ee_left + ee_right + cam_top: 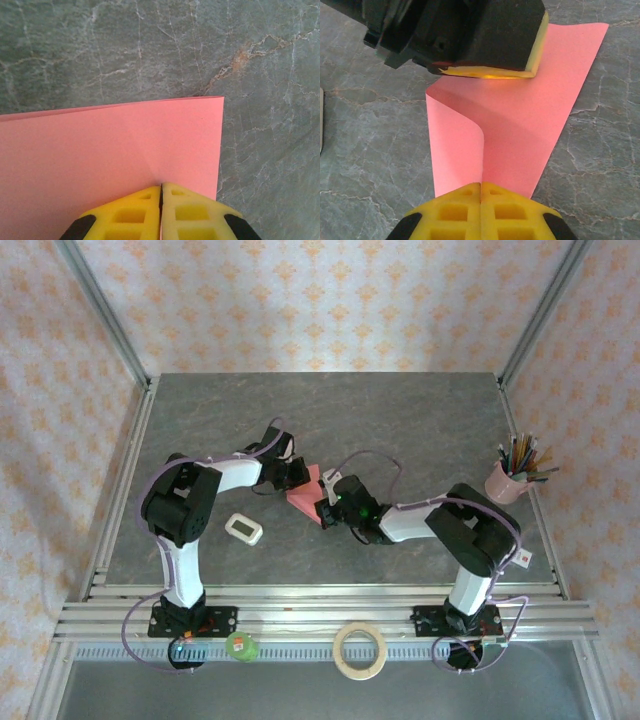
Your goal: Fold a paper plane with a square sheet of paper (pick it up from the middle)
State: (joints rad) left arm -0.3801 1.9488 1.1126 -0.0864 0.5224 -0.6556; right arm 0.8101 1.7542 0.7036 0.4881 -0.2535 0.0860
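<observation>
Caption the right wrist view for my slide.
Curled pink sheet gripped by the right pincer near and left pincer far, over the grey table.

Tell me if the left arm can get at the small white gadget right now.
Likely not yet: the white gadget lies uncovered on the table, but the left end effector is shut on the pink paper.

A grey, white-veined, stone-look tabletop (pixel 330 410) lies in soft, even light. Cream walls (pixel 330 300) with small orange floral motifs stand behind and beside it. Silver aluminium posts (pixel 100 305) rise from its far corners, and ribbed aluminium rails (pixel 320 605) line its near edge.
</observation>
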